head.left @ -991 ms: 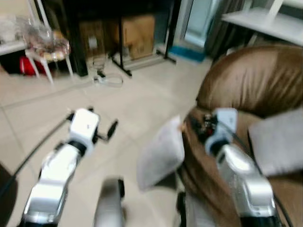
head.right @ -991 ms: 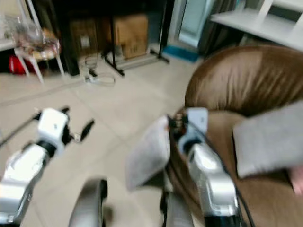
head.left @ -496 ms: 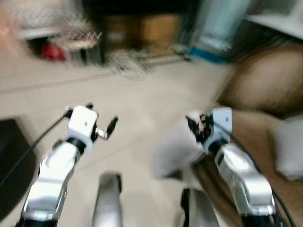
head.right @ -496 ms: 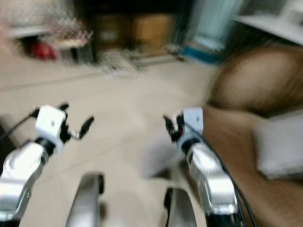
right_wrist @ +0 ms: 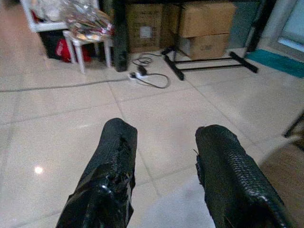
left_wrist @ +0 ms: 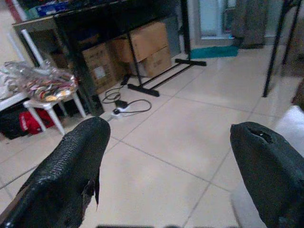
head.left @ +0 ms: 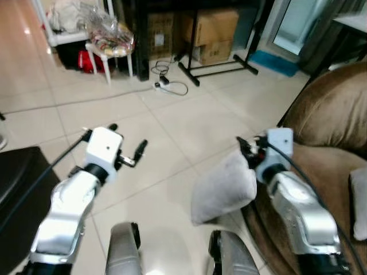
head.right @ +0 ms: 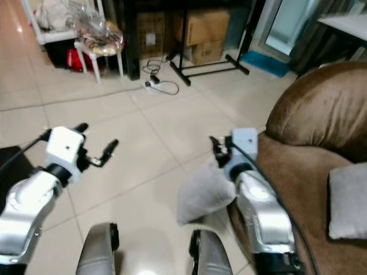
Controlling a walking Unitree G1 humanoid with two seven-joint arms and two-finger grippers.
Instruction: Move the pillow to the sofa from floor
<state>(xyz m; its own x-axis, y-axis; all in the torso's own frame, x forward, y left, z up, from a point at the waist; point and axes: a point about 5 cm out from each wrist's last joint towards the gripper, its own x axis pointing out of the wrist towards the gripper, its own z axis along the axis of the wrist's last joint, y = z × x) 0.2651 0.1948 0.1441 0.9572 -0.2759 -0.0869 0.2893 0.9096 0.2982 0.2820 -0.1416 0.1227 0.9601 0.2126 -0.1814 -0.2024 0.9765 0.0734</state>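
A grey pillow [head.left: 222, 188] stands on the tiled floor, leaning against the base of the brown sofa [head.left: 331, 109]. My right gripper [head.left: 248, 150] hovers just above the pillow's upper corner, open and holding nothing. In the right wrist view its fingers [right_wrist: 110, 171] are spread, with pale pillow fabric [right_wrist: 166, 211] below them. My left gripper [head.left: 127, 138] is raised over bare floor to the pillow's left, open and empty. A second grey pillow [head.right: 347, 200] lies on the sofa seat.
Cardboard boxes [head.left: 212, 31] and a black rack's feet [head.left: 215, 69] stand at the back. A white stool with a bag [head.left: 109, 43] is at the back left, a power strip with its cord [head.left: 166, 85] beside it. A black object [head.left: 17, 183] sits at my near left.
The whole picture has shifted and sharpened, so the camera has moved. Both arms keep the same raised pose. The pillow still leans on the sofa.
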